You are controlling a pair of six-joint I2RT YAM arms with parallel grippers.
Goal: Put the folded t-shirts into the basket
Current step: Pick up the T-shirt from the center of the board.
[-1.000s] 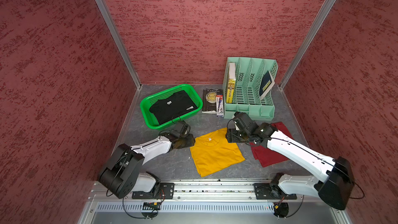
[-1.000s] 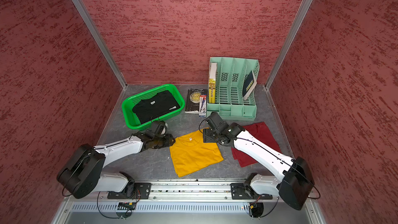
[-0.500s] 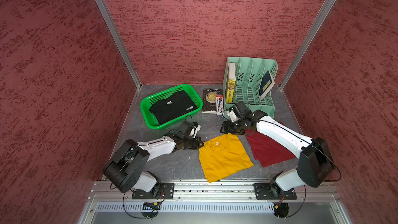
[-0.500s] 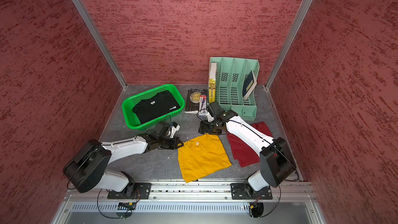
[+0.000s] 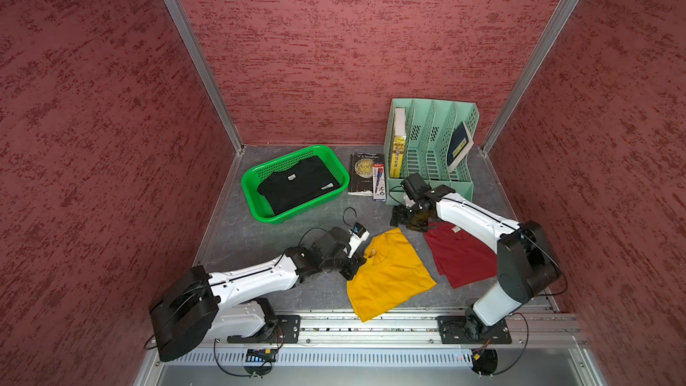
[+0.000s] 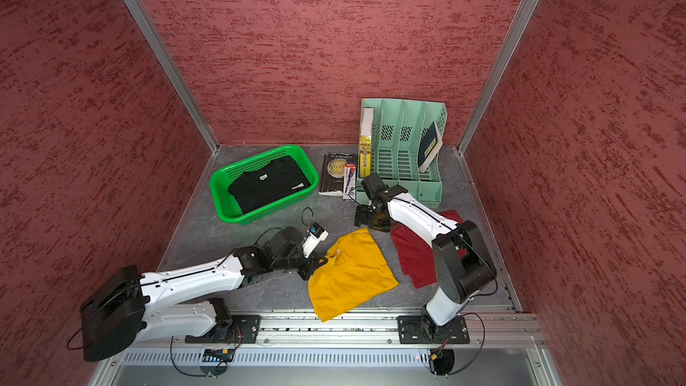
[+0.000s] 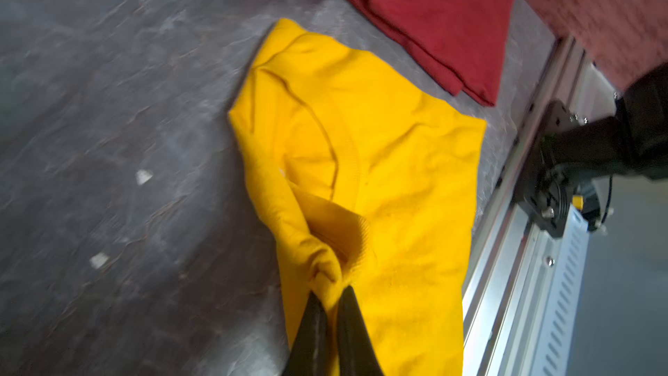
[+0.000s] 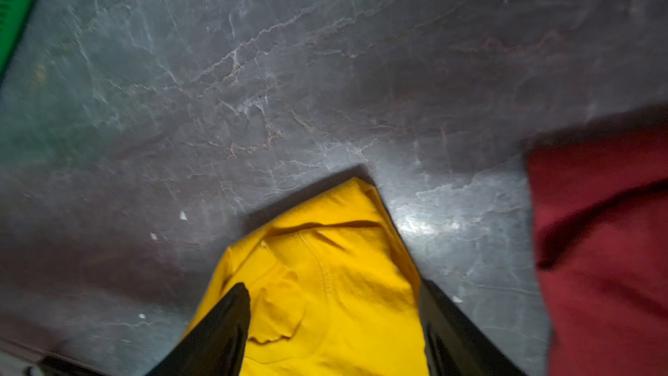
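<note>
Mint file organiser (image 5: 464, 187), black paperback (image 5: 361, 176), pen pack (image 5: 379, 181), grey table (image 5: 260, 246)

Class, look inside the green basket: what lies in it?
The black t-shirt lies folded inside the green basket, covering most of its floor; anything beneath the shirt is hidden.

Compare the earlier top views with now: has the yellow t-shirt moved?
Yes. The yellow t-shirt, pinched by the left gripper, has shifted away from the basket, toward the front rail; its near corner now lies over the rail.
</note>
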